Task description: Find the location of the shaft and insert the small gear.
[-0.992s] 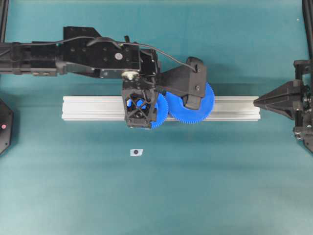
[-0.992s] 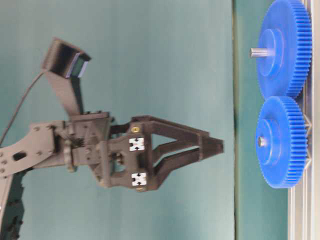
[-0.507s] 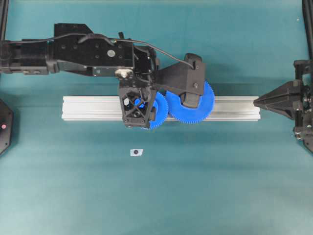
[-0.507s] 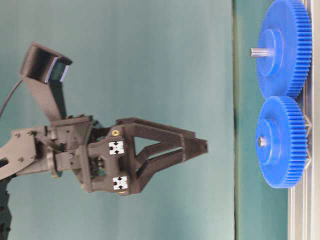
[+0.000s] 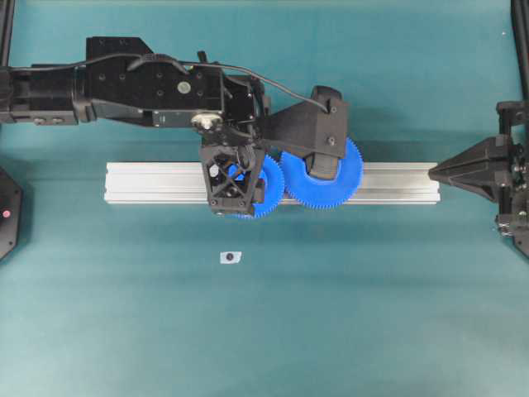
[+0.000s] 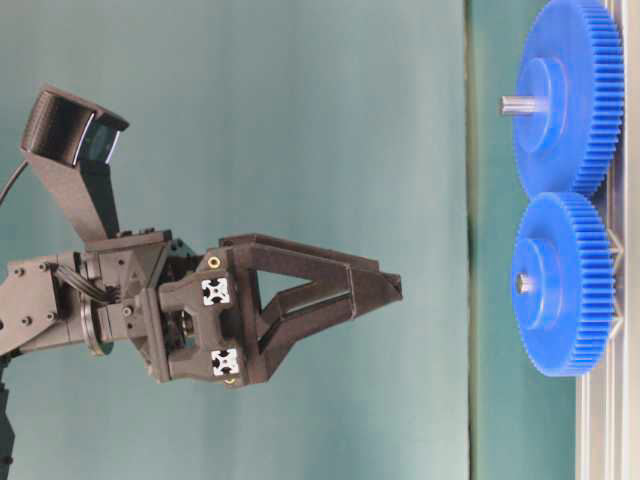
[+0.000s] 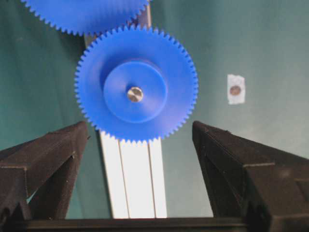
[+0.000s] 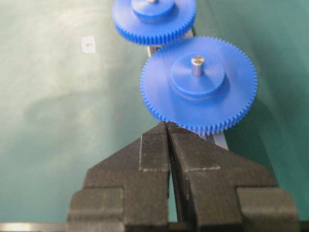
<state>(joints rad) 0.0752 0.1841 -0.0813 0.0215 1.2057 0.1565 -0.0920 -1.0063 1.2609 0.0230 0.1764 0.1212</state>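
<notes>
Blue plastic small gear (image 7: 136, 90), fine-toothed with a raised hub, sits on the shaft (image 7: 134, 94) atop the aluminium beam (image 5: 397, 183), meshing with 1 wider gear (image 8: 199, 84), beneath the wide-open, empty left gripper (image 7: 137, 145); right gripper (image 8: 168, 130) is closed, empty.

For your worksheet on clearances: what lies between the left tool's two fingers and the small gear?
Nothing. In the left wrist view the left tool stands open, and only bare beam and mat show before the small gear. The table-level view shows an empty gap too.
</notes>
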